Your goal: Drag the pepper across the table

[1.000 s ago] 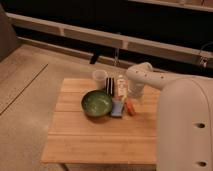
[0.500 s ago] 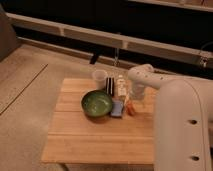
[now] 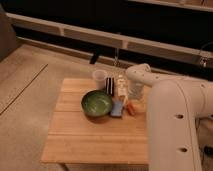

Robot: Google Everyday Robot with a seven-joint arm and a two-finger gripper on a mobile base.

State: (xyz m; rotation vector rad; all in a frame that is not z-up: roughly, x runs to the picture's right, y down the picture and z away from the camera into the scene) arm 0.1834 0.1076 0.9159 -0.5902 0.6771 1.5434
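The pepper (image 3: pixel 131 108) is a small orange-red piece lying on the light-wood table (image 3: pixel 95 140), right of the blue rectangular object (image 3: pixel 118 108) and the green bowl (image 3: pixel 97 104). My white arm reaches in from the right, bends over the table's far right part and comes down toward the pepper. My gripper (image 3: pixel 129 100) is at the end of it, just above or at the pepper. The arm hides most of the gripper.
A white cup (image 3: pixel 100 77), a dark can (image 3: pixel 110 85) and a small bottle (image 3: pixel 121 85) stand at the table's far edge, close behind the bowl and the gripper. Bare tabletop lies in front and to the left. Concrete floor surrounds the table.
The bulky part of my arm has come a little further left into view. The gripper stays by the pepper, which has hardly moved.
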